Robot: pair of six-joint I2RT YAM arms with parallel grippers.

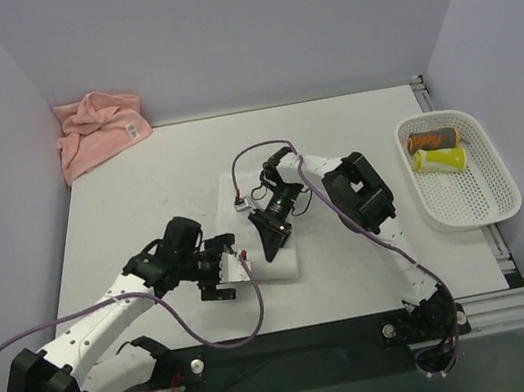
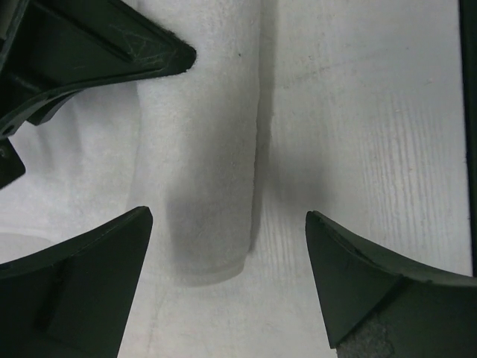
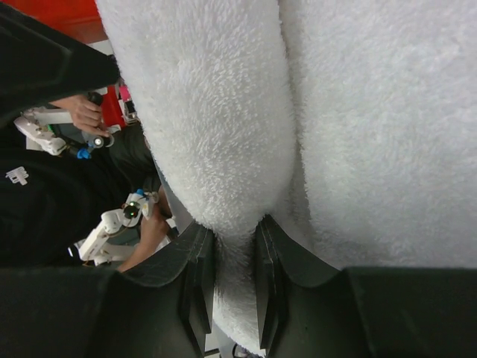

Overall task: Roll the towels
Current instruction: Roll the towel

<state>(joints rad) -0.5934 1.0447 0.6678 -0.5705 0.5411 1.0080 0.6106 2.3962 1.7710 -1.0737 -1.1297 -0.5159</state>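
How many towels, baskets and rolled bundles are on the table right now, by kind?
Towels: 2 (white towel, pink towel)
Baskets: 1 (basket)
Rolled bundles inside it: 2 (orange roll, yellow roll)
Total: 5

We see a robotics lab cell: white desk [image 1: 140, 197] walled by plain lilac panels [image 1: 242, 27], two robot arms [image 1: 93, 332] bolted at its edge.

White towel [image 1: 280, 265] half hidden beneath right arm [image 1: 363, 193]; basket [image 1: 481, 200] contents plainly visible.
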